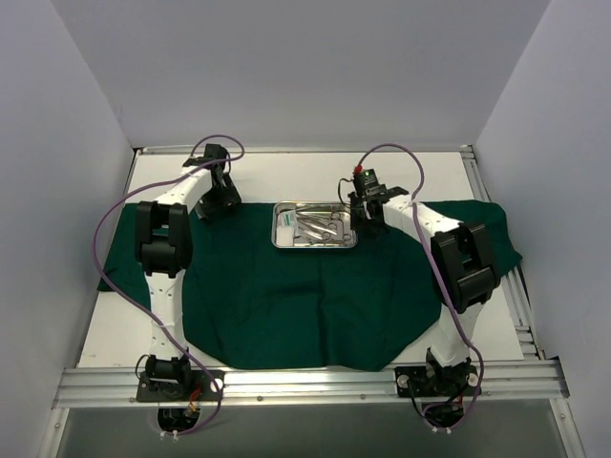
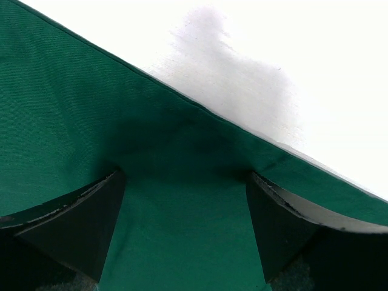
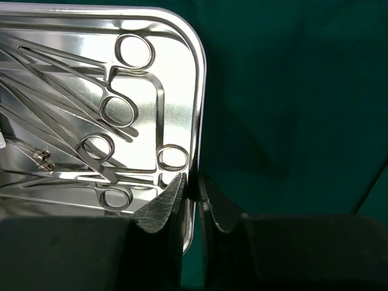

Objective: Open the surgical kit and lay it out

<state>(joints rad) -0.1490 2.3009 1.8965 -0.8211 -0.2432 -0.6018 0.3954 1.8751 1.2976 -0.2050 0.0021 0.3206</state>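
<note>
**Left gripper** (image 2: pixel 185 176): the jaws stand wide apart and hold nothing. They hang just above the drape (image 1: pixel 286 305), close to its far hem where the white table (image 2: pixel 315 73) begins.

**Drape:** it lies spread flat.

**Tray** (image 3: pixel 177 73): it sits on the drape at centre, toward the far side, well right of the left gripper. Its long axis runs left to right.

**Scissor-type instruments** (image 3: pixel 73 97): they lie inside the tray, finger rings toward its right end.

**Right gripper** (image 3: pixel 193 182): the jaws are almost closed and pinch the tray's short right-hand wall, one finger inside and one outside.

**Judgement:** the right arm is nearer and has the hold. Any shift of the tray would run along its long axis, toward that arm.
</note>
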